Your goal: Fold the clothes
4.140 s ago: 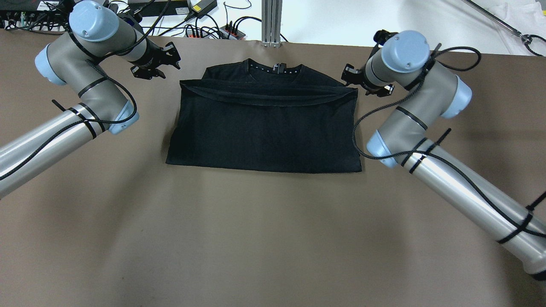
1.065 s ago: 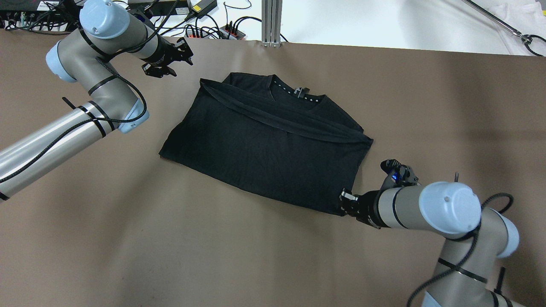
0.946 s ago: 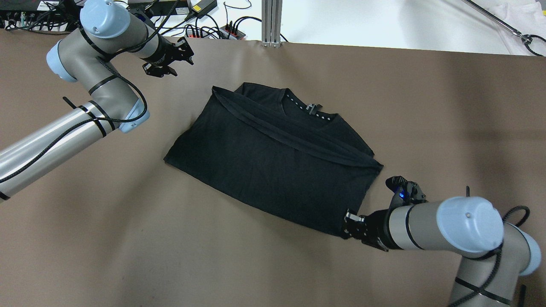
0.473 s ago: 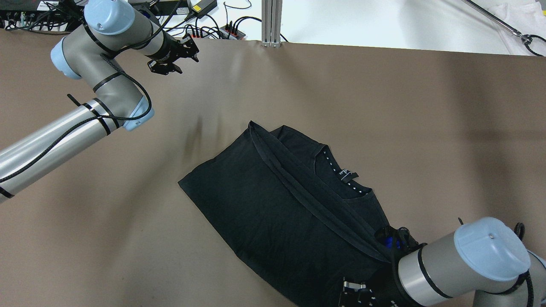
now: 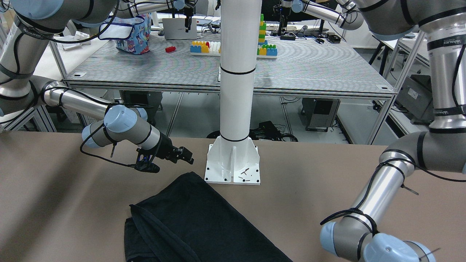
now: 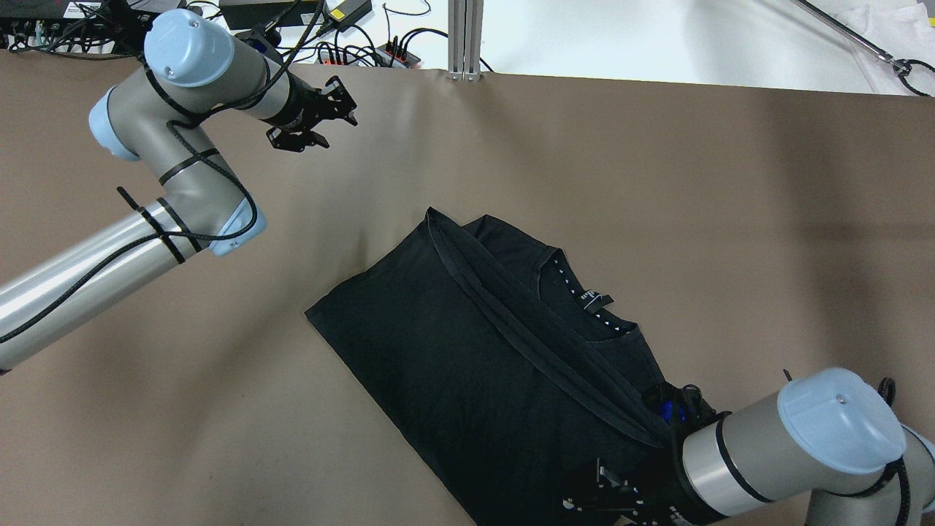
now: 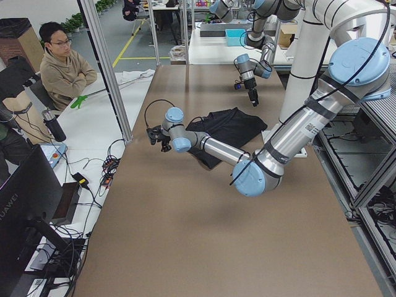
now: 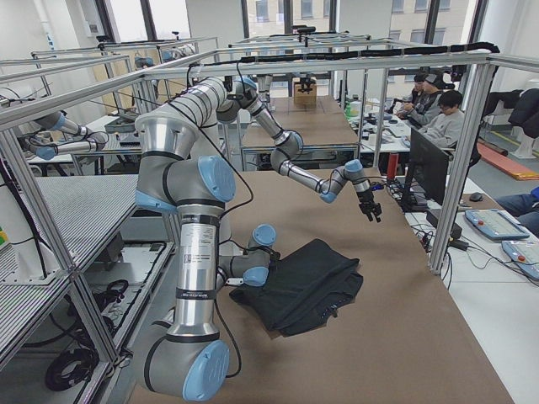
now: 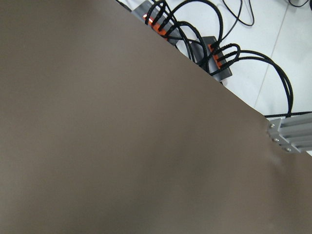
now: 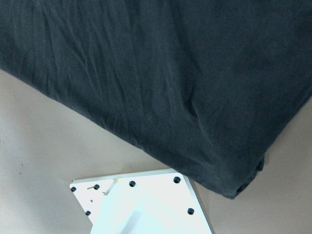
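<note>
over the near right of the worktop [image 6: 730, 183], right gripper [image 5: 186, 155]: jaws a little apart, pinching nothing; it hangs just above the corner of the shirt [image 6: 467, 351] that lies closest to the robot, clear of the cloth in the front view.
right wrist view: looks down on dark cloth with soft creases, one folded corner, and the white foot plate [image 10: 141, 200] beside that corner.
left gripper [image 6: 340, 130]: jaws spread, empty, over bare worktop at the far left, well apart from the shirt.
left wrist view: only brown worktop, its far edge, and power strips [image 9: 195, 34] with black cables [image 9: 234, 53] beyond it.
shirt: black, folded to a rough rectangle, lying flat and at a slant around the middle of the worktop, toward the robot; a hem band [image 6: 511, 321] runs slantwise across it; the collar [image 6: 577, 292], with small pale dots, and a label [image 6: 597, 299] show on its far right side.
shirt and post: one corner lies just beside the foot plate of the white post [image 5: 236, 72], not on it.
right arm [image 6: 767, 453]: its forearm crosses above the shirt's right edge in the overhead view.
people [image 7: 62, 68]: seated at desks past the worktop's far long side in the side views.
</note>
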{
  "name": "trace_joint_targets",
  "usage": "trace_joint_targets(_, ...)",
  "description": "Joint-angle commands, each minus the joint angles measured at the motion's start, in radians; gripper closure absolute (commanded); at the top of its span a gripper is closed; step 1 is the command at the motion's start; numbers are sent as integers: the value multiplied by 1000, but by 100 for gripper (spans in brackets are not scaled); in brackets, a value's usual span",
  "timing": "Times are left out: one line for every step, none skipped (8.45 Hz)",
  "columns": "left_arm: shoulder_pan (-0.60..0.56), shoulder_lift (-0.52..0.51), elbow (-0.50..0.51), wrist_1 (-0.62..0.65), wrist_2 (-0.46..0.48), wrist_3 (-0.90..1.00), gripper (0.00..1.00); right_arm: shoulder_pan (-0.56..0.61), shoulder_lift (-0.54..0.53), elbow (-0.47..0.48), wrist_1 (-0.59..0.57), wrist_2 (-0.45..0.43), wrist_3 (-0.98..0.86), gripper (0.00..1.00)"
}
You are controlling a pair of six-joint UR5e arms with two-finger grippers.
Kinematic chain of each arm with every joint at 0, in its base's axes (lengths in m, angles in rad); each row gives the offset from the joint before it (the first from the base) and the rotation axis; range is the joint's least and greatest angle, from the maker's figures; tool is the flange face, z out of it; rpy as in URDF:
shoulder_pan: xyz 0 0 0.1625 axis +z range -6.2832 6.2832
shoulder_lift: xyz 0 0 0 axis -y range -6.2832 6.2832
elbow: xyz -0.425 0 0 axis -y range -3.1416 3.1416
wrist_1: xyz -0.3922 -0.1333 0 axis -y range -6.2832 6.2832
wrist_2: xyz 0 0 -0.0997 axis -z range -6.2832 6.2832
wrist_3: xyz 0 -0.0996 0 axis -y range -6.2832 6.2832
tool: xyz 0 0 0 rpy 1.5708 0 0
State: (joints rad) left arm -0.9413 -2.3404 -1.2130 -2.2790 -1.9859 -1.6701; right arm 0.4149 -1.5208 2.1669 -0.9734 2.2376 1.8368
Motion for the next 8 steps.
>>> trace_joint_targets(94, 264, -379, 70, 19, -66, 34, 64, 23, -48, 1, -137, -16, 5)
trace_joint_targets(164, 382, -496, 69, 91, -68, 34, 61, 51, -73, -4, -220, -19, 5)
trace_joint_targets(224, 433, -543, 69, 157, -92, 34, 58, 54, -99, -7, -260, -19, 5)
trace_joint_targets(292, 453, -537, 62, 212, -144, 34, 58, 57, -111, -7, -289, -21, 5)
trace_joint_targets(373, 476, -539, 56, 301, -164, 34, 56, 62, -120, -7, -312, -30, 5)
trace_joint_targets(416, 478, -531, 50, 353, -171, 34, 58, 62, -121, -7, -323, -31, 5)
trace_joint_targets(426, 478, -516, 50, 355, -181, 34, 58, 62, -125, -8, -325, -31, 5)
trace_joint_targets(427, 478, -502, 49, 357, -184, 34, 58, 62, -136, -7, -325, -33, 5)
